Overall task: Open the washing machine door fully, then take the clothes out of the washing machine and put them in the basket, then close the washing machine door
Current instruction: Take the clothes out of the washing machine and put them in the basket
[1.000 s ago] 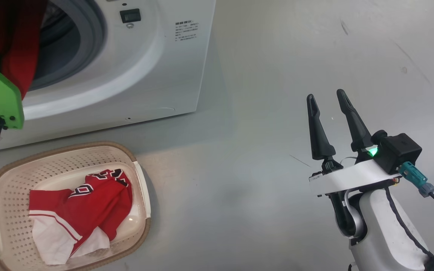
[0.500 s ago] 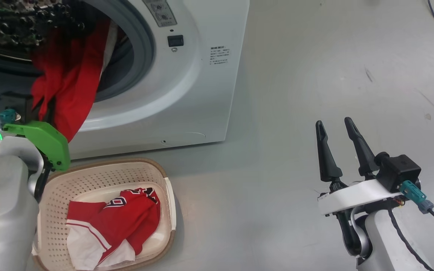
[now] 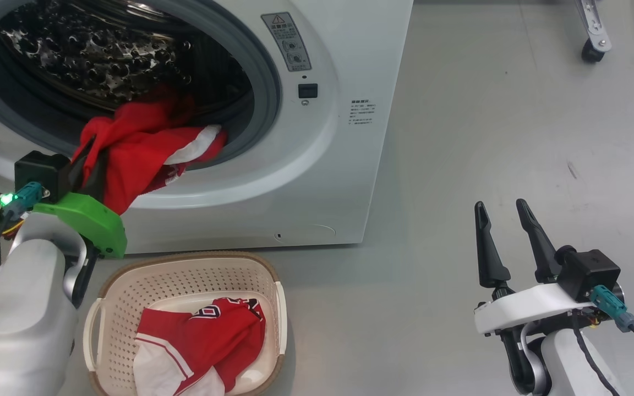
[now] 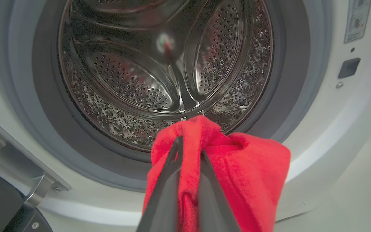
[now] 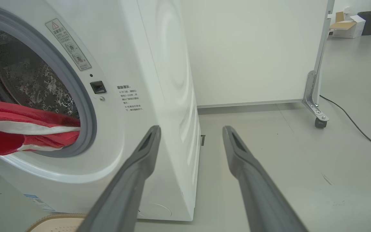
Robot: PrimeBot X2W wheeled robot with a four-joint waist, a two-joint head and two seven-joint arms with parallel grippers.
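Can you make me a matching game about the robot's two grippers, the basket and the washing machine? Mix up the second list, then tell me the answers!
Things:
1. left gripper
2. right gripper
3. basket
4. washing machine

States:
A. has a crumpled jersey inside
B. open, holding nothing
C. round opening uncovered, steel drum showing
D. shut on a red cloth

Pairs: 1-D, 2-B, 3-A, 4-C.
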